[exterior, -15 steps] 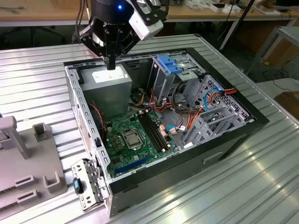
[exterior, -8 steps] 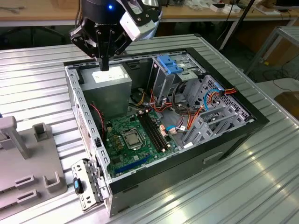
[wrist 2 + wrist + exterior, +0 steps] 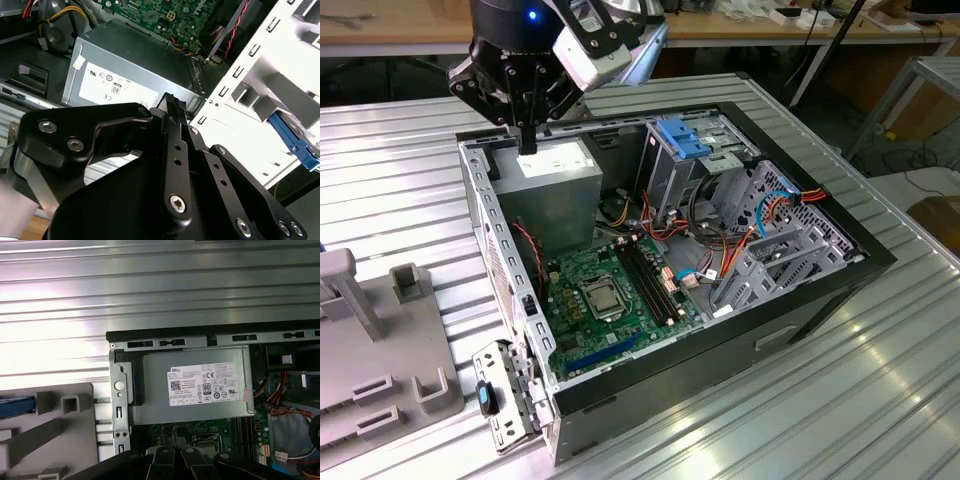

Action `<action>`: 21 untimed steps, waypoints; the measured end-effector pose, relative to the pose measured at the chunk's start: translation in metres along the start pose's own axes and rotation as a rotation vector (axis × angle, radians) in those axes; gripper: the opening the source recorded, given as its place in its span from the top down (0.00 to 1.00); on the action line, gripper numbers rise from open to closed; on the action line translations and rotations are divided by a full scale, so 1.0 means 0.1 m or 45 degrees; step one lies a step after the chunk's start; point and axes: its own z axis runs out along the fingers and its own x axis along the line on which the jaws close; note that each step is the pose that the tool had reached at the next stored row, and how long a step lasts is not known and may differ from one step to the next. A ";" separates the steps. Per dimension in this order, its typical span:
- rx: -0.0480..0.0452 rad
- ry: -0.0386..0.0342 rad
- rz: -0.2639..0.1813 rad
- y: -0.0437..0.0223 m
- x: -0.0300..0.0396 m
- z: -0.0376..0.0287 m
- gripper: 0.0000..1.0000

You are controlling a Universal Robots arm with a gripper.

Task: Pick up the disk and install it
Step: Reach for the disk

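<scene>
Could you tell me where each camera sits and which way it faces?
Exterior view: off the arm, above, looking down into the computer case; the gripper hangs over the power supply.
First wrist view: on the arm, looking down at the power supply and ribbed table; gripper links show.
Second wrist view: on the arm, looking along the gripper at the power supply.
All share the power supply.

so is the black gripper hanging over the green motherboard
No, the exterior view shows the gripper above the grey power-supply box with a white label.
</scene>
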 end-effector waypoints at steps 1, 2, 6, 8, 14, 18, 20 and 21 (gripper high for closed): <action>0.000 0.0001 0.000 -0.001 0.016 -0.001 0.89; 0.000 0.0000 0.000 -0.002 0.031 -0.001 0.89; 0.000 0.0000 0.000 -0.009 0.122 -0.004 0.89; 0.000 0.0000 0.000 -0.013 0.178 -0.005 0.89; 0.000 0.0000 0.000 -0.022 0.294 -0.008 0.89; 0.000 0.0000 0.000 -0.028 0.374 -0.011 0.89; 0.000 0.0000 0.000 -0.031 0.405 -0.012 0.89; 0.000 0.0000 0.000 -0.032 0.423 -0.012 0.89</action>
